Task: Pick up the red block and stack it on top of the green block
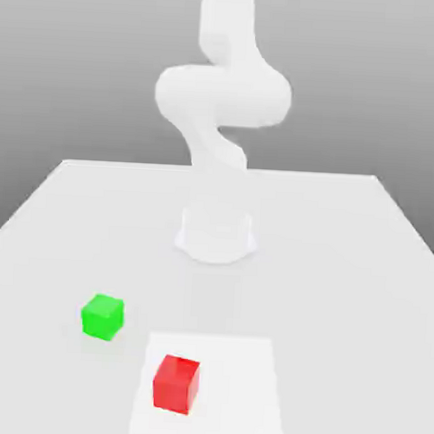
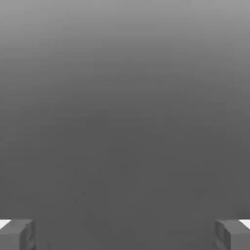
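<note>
Two blocks wait apart on the surface (image 1: 363,228), untouched.
Red block (image 1: 176,383) by the near edge, green block (image 1: 102,316) just beside; pincer (image 2: 125,234) wide, holding nothing, ready to pick.

no text, label, brand, number or sign can be read on anything here.

We see a smooth, plain white arm (image 1: 222,100) made of rounded, bulbous segments on a round white base (image 1: 216,234). The gripper (image 2: 125,234) has 2 blocky grey fingertips (image 2: 17,234) with white edges.
</note>
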### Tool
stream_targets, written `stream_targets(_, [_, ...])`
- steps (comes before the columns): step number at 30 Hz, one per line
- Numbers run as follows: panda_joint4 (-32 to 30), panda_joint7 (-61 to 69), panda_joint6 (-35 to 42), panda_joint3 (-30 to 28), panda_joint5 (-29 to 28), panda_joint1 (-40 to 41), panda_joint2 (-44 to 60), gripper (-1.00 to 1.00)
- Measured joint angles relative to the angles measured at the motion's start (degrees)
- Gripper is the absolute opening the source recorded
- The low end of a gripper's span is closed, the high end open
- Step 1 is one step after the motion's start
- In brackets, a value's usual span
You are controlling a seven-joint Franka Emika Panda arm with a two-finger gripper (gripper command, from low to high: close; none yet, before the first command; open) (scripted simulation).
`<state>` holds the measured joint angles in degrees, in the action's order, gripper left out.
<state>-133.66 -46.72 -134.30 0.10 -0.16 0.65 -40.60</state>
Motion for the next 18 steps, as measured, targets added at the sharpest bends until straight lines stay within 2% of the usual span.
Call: stream_targets(18, [-13.6, -5.9, -18.2, -0.5, -0.5, 3.9, 37.7, 0.0])
